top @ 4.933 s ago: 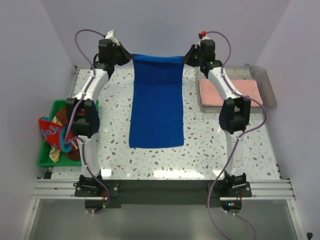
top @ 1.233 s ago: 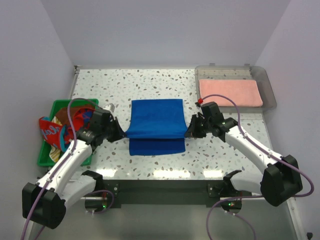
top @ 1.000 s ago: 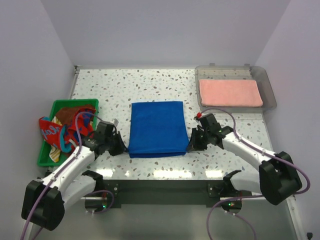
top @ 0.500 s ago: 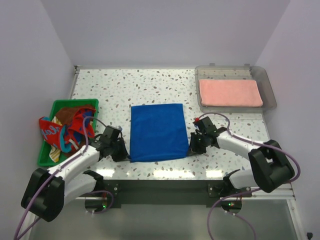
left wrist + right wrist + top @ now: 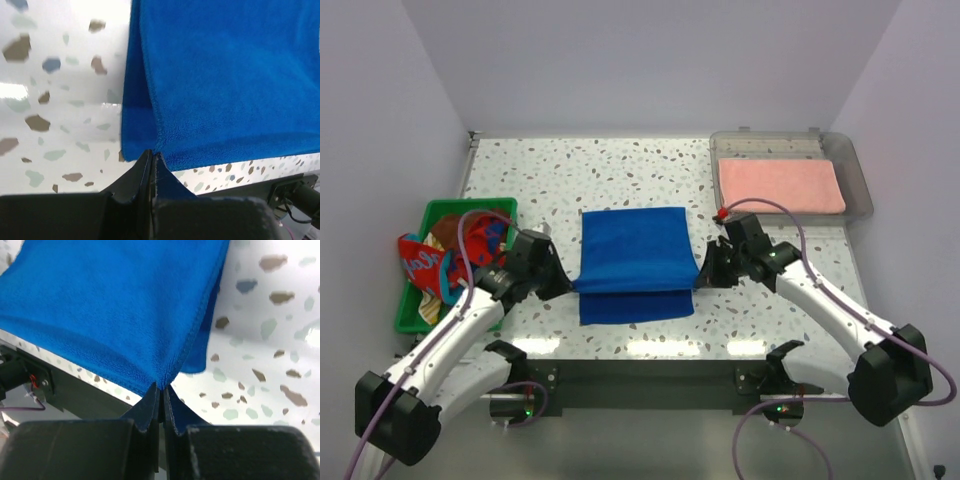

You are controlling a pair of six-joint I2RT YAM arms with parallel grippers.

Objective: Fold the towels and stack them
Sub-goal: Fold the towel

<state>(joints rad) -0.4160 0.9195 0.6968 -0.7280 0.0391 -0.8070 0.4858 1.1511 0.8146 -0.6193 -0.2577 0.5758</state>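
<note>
Firmly pinched: left fingers (image 5: 134, 181) on blue towel (image 5: 635, 250) corner, right fingers (image 5: 147, 413) on opposite corner.

This is a robotics lab test cell, not a lived-in room. Plain pale walls (image 5: 650, 60) box in a speckled counter (image 5: 620, 180) at 9, 12 and 3 o'clock. A slotted aluminium rail (image 5: 650, 378) runs along the 6 o'clock edge. Two white-and-black robot arms are bolted there, the left arm (image 5: 455, 335) and the right arm (image 5: 830, 305), each trailing a loose purple cable (image 5: 765, 200). Small green indicator lights (image 5: 527, 409) glow at their bases.
</note>
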